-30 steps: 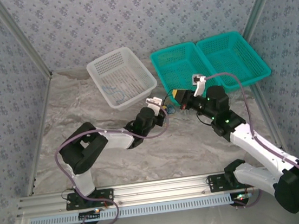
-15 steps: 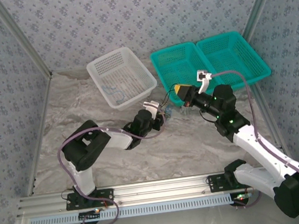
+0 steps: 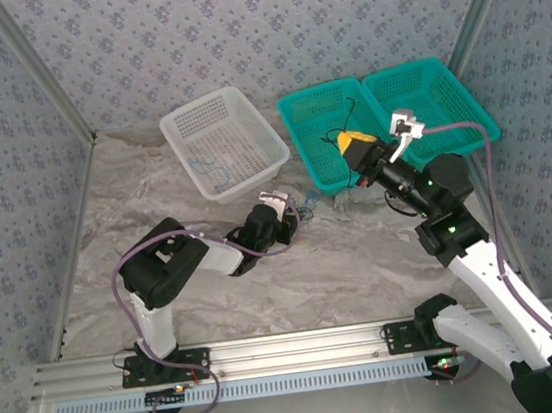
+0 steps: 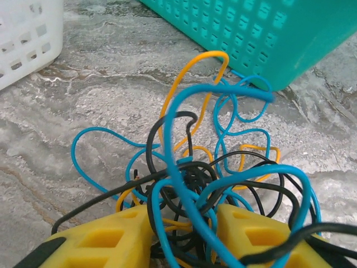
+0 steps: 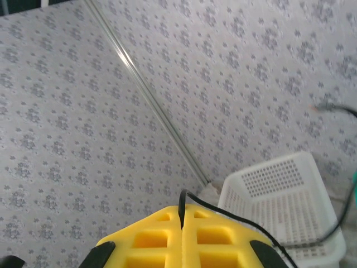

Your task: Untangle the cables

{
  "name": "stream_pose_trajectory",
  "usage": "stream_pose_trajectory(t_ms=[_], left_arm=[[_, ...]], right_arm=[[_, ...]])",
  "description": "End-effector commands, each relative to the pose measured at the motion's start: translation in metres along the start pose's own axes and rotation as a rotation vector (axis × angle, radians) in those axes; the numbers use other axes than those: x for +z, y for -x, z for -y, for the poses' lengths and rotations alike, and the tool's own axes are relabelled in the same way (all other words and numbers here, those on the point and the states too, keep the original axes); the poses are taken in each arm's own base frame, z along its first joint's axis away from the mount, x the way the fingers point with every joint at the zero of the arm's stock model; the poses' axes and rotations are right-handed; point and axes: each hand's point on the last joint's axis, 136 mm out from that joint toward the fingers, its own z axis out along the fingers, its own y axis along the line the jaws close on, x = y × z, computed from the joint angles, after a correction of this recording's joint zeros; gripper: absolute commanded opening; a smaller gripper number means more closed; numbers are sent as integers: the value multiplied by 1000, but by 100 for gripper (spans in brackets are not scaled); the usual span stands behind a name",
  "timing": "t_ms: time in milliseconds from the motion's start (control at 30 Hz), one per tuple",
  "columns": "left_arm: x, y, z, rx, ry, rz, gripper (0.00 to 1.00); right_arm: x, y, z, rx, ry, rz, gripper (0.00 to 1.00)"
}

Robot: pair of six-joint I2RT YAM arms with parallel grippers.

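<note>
Grey marbled tabletop (image 3: 362, 246) carries the cables (image 4: 189, 167) in one knot just in front of the teal basket (image 4: 268, 33). Blue, black and orange-yellow loops cross over and through each other, and none of them lies free. Your left gripper (image 4: 181, 240) sits low at that knot. Its yellow fingers (image 4: 106, 240) are part-way apart with a bundle of strands running between them, but whether they bite on the bundle you cannot tell from these views.

One black cable (image 5: 180, 201) is out of the heap at one end. Your right gripper (image 3: 353, 143), raised above the teal basket, has its fingers pressed together on it, and the wire trails off down and to the side. Whether its far end is clear of the knot is not visible.

I judge you early in the job — one strand is in a pinch and most of the rest is a single tangle. A blue cable lies in the white basket and nothing shows plainly sorted into the teal basket, so most of the separating is left to do.
</note>
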Motion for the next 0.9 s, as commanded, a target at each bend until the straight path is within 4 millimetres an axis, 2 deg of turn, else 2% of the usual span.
stream_pose_trajectory(t_ms=[0,100,200,267,467,567,667,700,733,867], left_arm=[[-1,-10,-2,-13,-9,-31,32],[-12,0,2,-27,-30,-10,34],[-30,15,9,-59,-67,12,41],[-43,24,13,-83,-94,23,48],[-74,36,14,-120,-123,52,70],[-88,43,4,-148,-85,90,88],[-99,52,-8,-166,-37,129,98],[-102,54,-11,-171,-24,136,99],[-105,57,-17,-181,-6,144,99],[-112,64,-36,-243,50,175,99]], right_arm=[[-6,26,-9,-62,-20,57,0],[-4,25,6,-70,-109,38,0],[-1,18,37,-50,-252,21,0],[2,12,58,-39,-347,-15,0],[26,-7,96,-14,-434,-148,0],[36,-9,118,10,-479,-181,0],[46,-8,139,40,-510,-197,0],[47,-14,149,47,-530,-213,0],[53,-4,150,32,-529,-198,0],[65,-2,182,-40,-603,-240,0]])
